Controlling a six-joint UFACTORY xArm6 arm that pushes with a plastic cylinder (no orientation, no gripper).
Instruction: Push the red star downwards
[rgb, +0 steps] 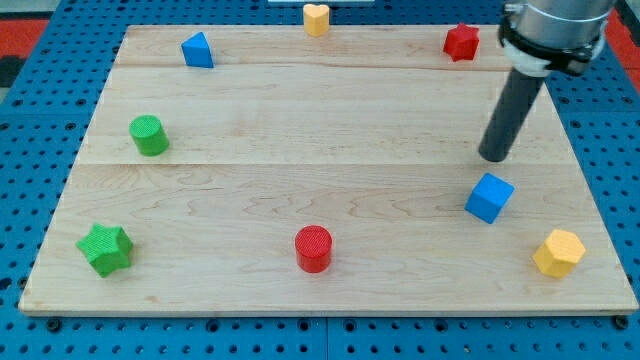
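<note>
Pale wood makes up the board (330, 120) we work on, its planks running across the view and resting on a blue pegboard surface (40, 120). We carry no pincer at all, only a straight dark rod, so there is nothing to be apart or together; my tip (494, 157) sits on the wood in the right half of the board, roughly midway between the top and bottom edges. We see the red star (461, 42) near the top right corner, close to the top edge, lying up and slightly to the view's left of my tip and clearly apart from it. Just below my tip, near but not touching, sits the blue cube (489, 197), turned a little on its base. We find the yellow hexagonal block (558, 252) by the bottom right corner. Along the bottom edge the red cylinder (313, 248) stands near the middle, and the green star (105, 249) lies at the bottom left corner. We place the green cylinder (148, 135) close to the left edge, about halfway up. Toward the top left corner rests a blue block (198, 50) of wedge-like shape, and the yellow heart (316, 18) sits at the middle of the top edge.
</note>
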